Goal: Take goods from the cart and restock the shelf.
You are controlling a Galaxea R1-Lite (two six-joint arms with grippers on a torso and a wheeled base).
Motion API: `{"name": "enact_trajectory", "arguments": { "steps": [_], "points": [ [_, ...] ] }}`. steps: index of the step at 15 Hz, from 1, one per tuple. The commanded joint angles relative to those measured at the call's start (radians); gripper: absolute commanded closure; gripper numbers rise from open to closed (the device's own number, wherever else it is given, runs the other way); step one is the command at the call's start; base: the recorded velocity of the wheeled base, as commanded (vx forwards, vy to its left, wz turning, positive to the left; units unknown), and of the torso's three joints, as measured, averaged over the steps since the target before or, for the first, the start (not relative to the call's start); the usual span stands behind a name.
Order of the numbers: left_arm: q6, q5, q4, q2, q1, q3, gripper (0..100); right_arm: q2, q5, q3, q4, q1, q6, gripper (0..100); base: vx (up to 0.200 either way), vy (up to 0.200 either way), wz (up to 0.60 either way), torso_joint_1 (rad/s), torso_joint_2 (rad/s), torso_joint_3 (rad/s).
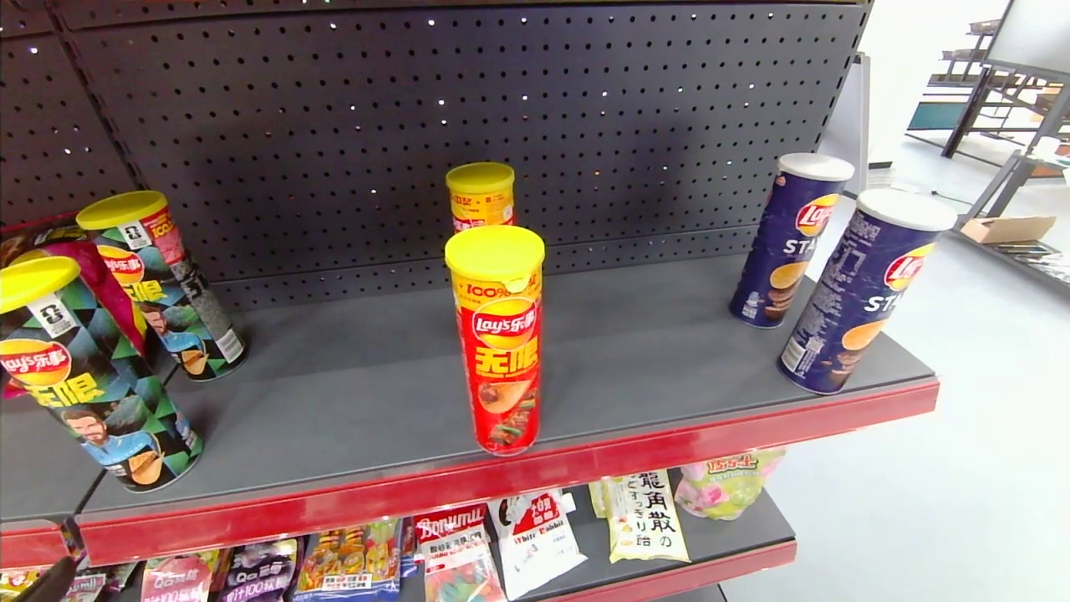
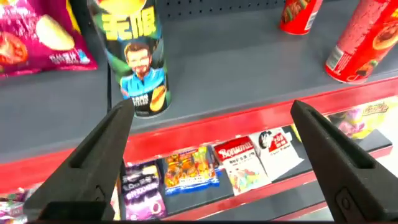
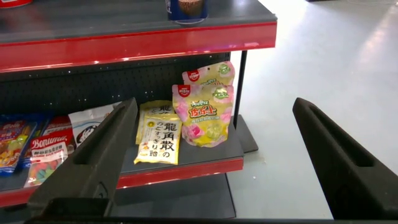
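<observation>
Head view has the red can (image 1: 499,343) upright at the front lip of the shelf (image 1: 351,393); likely light, stiff, slick-walled, so grip mid-body; left gripper (image 2: 211,112) and right gripper (image 3: 216,109) both spread, empty.

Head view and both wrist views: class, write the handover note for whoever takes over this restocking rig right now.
Left gripper: open, empty, in front of the upper shelf.
Right gripper: open, empty, facing the snack bags on the lower shelf.
Upright on the upper shelf: front red can, rear red can, blue cans at the right, patterned cans at the left.
Done: six cans shelved.
Left: probably fetch more goods from the cart for the bare gaps.
</observation>
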Motion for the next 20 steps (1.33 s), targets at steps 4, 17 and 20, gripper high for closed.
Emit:
{"name": "enact_trajectory", "arguments": {
  "steps": [4, 17, 20],
  "points": [
    [0.001, 0.002, 0.071, -0.159, 0.002, 0.070, 0, 0.001, 0.000, 0.000, -0.001, 0.000, 0.001, 0, 0.000, 0.000, 0.00, 0.000, 0.00, 0.000],
    [-0.005, 0.026, 0.106, -0.291, 0.007, 0.198, 0, 0.001, 0.000, 0.000, -0.001, 0.000, 0.001, 0, 0.000, 0.000, 0.28, 0.002, 0.00, 0.001],
    [-0.011, 0.013, -0.055, -0.293, 0.007, 0.288, 0, 0.001, 0.001, 0.000, -0.001, 0.000, 0.001, 0, 0.000, 0.000, 0.00, 0.000, 0.00, 0.000]
  ]
}}
